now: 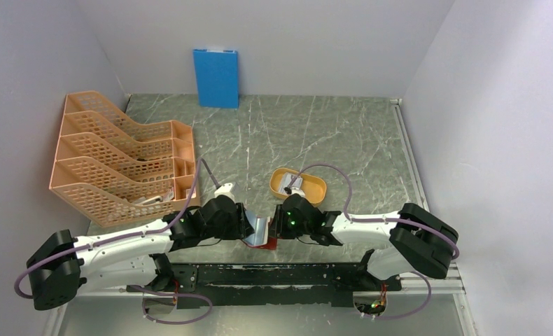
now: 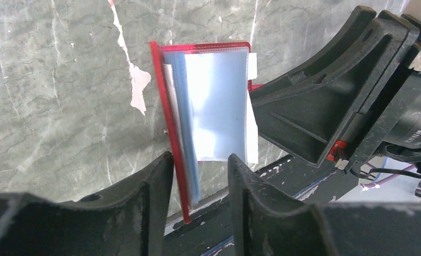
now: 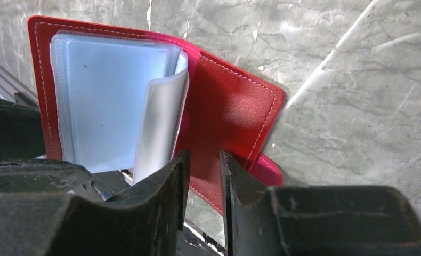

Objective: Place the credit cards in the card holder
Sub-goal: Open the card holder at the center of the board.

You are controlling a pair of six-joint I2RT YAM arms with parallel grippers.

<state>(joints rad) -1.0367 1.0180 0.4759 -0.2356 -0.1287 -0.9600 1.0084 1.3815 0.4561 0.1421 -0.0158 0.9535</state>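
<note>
- Orange mesh rack [image 1: 113, 168] is standing at 9 o'clock on the table [image 1: 330, 133].
- Left gripper [image 2: 200, 160] is straddling the card holder [image 2: 213, 106], jaws apart around its red cover edge, not pinching.
- The card holder is standing open at 6 o'clock, between both grippers.
- Right gripper [image 3: 204, 157] is over its other red flap, jaws apart.
- Yellow tray [image 1: 321, 187] is sitting at 1 o'clock from it, contents too small to tell.

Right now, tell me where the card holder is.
Top view: the card holder is open at the front centre of the table, between the left gripper and right gripper.
</note>
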